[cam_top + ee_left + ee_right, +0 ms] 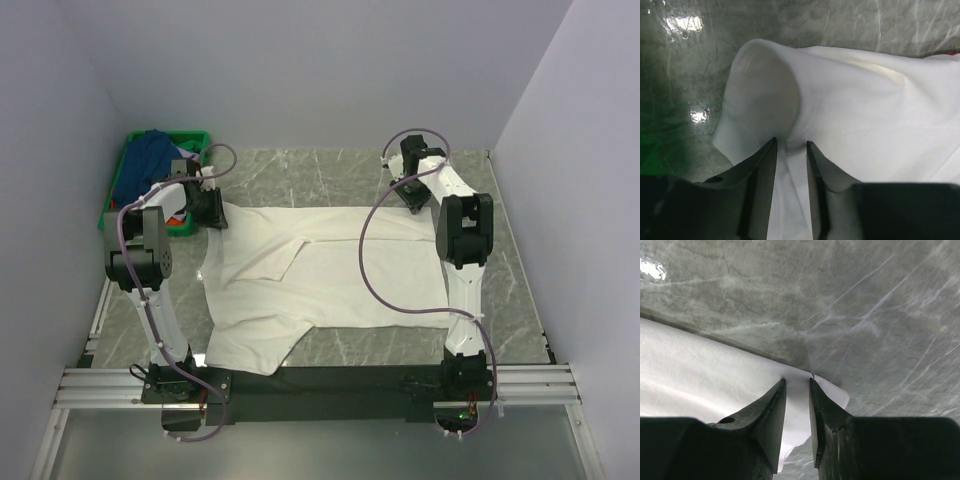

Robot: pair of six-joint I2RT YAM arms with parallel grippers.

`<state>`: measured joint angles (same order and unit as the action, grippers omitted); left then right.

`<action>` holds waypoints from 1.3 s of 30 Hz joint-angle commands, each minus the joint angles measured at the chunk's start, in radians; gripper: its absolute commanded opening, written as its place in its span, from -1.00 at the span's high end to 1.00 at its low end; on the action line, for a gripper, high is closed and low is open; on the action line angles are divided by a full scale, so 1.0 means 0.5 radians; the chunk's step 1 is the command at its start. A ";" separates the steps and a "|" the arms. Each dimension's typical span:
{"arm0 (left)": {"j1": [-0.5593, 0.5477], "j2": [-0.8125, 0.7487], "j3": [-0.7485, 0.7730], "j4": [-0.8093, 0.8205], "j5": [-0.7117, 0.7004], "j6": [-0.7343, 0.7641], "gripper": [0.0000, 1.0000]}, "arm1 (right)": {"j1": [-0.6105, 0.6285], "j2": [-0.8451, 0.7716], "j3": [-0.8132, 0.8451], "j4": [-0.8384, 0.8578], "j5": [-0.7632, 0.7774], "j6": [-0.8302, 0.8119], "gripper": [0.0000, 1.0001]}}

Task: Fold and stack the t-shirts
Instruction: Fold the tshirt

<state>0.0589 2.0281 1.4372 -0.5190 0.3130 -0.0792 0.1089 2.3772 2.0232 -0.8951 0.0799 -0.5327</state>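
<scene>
A large white t-shirt [330, 270] lies spread flat on the marble table, with one sleeve folded in near the middle left. My left gripper [212, 212] is at its far left corner, by a sleeve. In the left wrist view the left gripper [791, 143] is part open over puckered white t-shirt [865, 110] cloth. My right gripper [415, 200] is at the far right corner. In the right wrist view the right gripper [797, 381] is part open at the t-shirt [700, 375] hem corner, which is raised a little off the table. A dark blue t-shirt [150, 160] lies in the crate.
A green plastic crate [200, 136] stands at the far left against the wall, close behind the left arm. Grey walls close in the table on three sides. Bare marble [520, 280] shows to the right of the shirt and beyond it.
</scene>
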 commanded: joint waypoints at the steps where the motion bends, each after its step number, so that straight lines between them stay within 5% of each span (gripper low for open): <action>1: 0.008 -0.099 0.006 0.087 0.070 0.036 0.26 | 0.003 0.016 -0.058 -0.041 0.033 -0.011 0.35; 10: 0.008 0.061 0.175 0.090 0.159 0.030 0.19 | 0.003 0.026 -0.024 -0.060 0.030 -0.005 0.36; 18: 0.014 0.037 0.191 -0.048 0.092 0.066 0.98 | 0.003 0.026 -0.030 -0.072 0.079 -0.011 0.36; 30: 0.069 0.052 0.071 -0.226 -0.273 0.042 0.99 | 0.003 0.029 -0.098 -0.112 0.129 -0.030 0.38; 32: 0.069 0.082 0.098 -0.244 -0.252 0.051 0.87 | 0.000 0.032 -0.092 -0.124 0.129 -0.027 0.39; 35: 0.063 0.000 0.114 -0.229 -0.111 0.121 0.38 | 0.003 -0.002 -0.089 -0.112 0.113 -0.021 0.39; 39: 0.066 -0.263 0.080 -0.168 0.037 0.253 0.21 | 0.000 -0.155 -0.070 -0.109 0.022 0.004 0.35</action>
<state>0.0811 2.0304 1.4750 -0.6022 0.2958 -0.0196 0.1154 2.3642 2.0041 -0.9020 0.1120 -0.5400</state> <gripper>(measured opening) 0.383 0.320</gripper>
